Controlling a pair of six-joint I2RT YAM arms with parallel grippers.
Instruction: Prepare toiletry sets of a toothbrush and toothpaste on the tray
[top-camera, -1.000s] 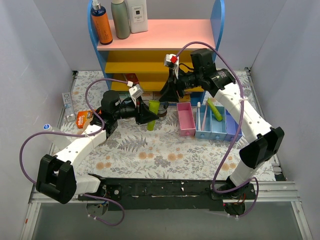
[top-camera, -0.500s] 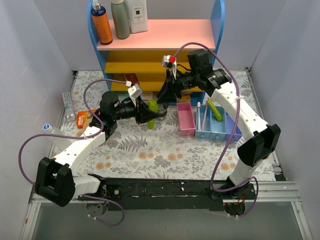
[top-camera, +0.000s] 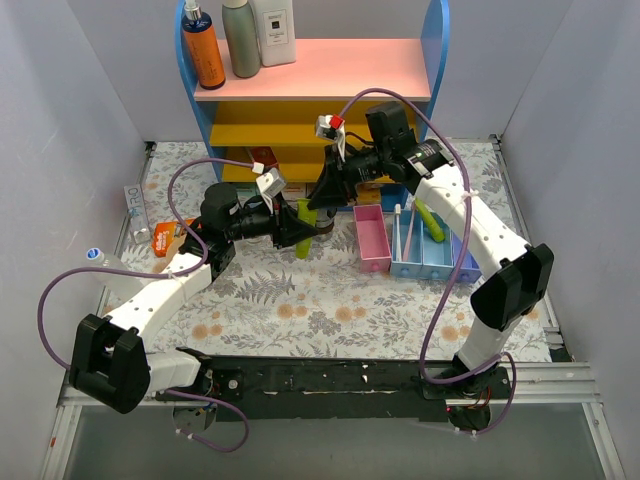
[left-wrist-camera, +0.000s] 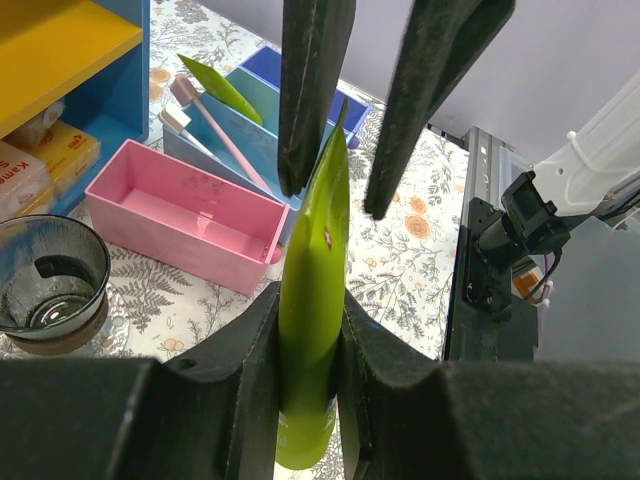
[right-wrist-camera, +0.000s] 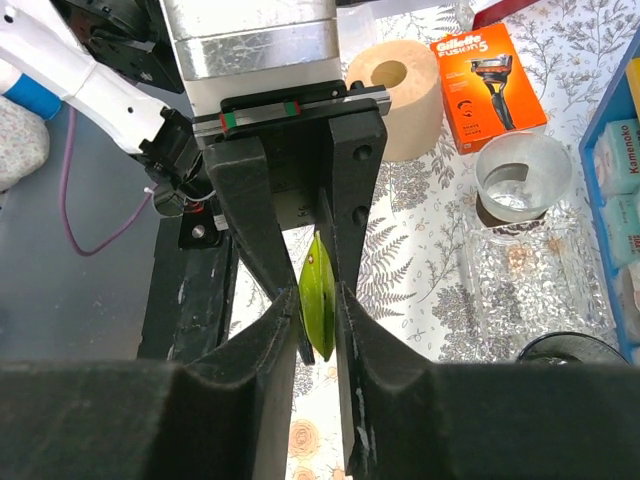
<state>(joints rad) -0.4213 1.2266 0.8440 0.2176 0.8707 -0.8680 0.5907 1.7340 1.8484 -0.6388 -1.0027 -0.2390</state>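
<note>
My left gripper (top-camera: 299, 231) is shut on a lime-green toothpaste tube (top-camera: 304, 238), holding it upright above the table; its pads clamp the tube (left-wrist-camera: 314, 300) near its lower end. My right gripper (top-camera: 319, 203) reaches in from the right. Its open fingers straddle the tube's flat top end (right-wrist-camera: 318, 295). One finger touches the tube; a gap shows at the other finger (left-wrist-camera: 400, 120). The clear tray (right-wrist-camera: 530, 275) lies by the shelf, with a clear cup (right-wrist-camera: 522, 175) beside it. Toothbrushes (top-camera: 404, 232) and another green tube (top-camera: 432, 221) stand in the blue bins.
A pink bin (top-camera: 372, 238) sits left of the blue bins (top-camera: 435, 255). A dark cup (left-wrist-camera: 50, 275) stands near the shelf foot. The blue-and-yellow shelf (top-camera: 310, 70) carries bottles on top. An orange razor box (top-camera: 165, 237) and a tape roll (right-wrist-camera: 395, 85) lie at the left.
My right gripper has moved left to the tube's top and its jaws have narrowed around it. The left gripper has held the tube still.
</note>
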